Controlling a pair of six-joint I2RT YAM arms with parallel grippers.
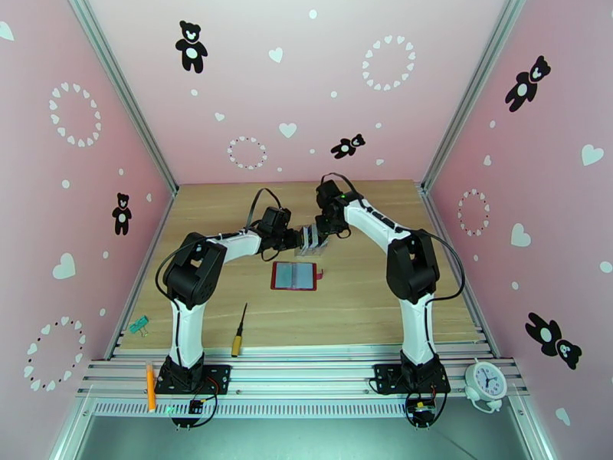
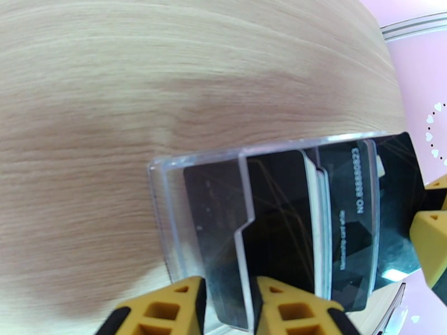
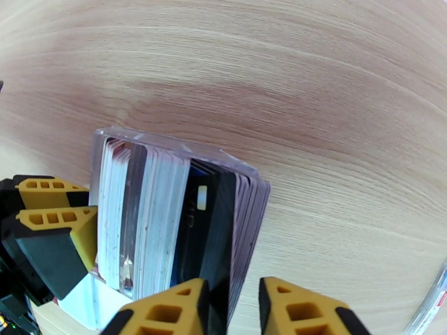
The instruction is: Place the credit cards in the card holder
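Observation:
The card holder [image 1: 295,276], a dark red wallet, lies open on the wooden table with its grey slots facing up. Just behind it stands a clear plastic rack [image 1: 313,239] holding the credit cards [image 3: 145,219] on edge. My left gripper [image 2: 228,286] is slightly open at the rack's left side. From the right, my right gripper [image 3: 233,286] straddles a black card [image 3: 215,230] in the rack. Its left finger [image 3: 167,308] lies against the card, and a gap shows before the other finger.
A yellow-handled screwdriver [image 1: 240,331] lies near the table's front edge. A green clip [image 1: 138,325] and an orange pen [image 1: 150,386] sit at the front left, and a white clock [image 1: 486,381] at the front right. Pink walls enclose the table on three sides.

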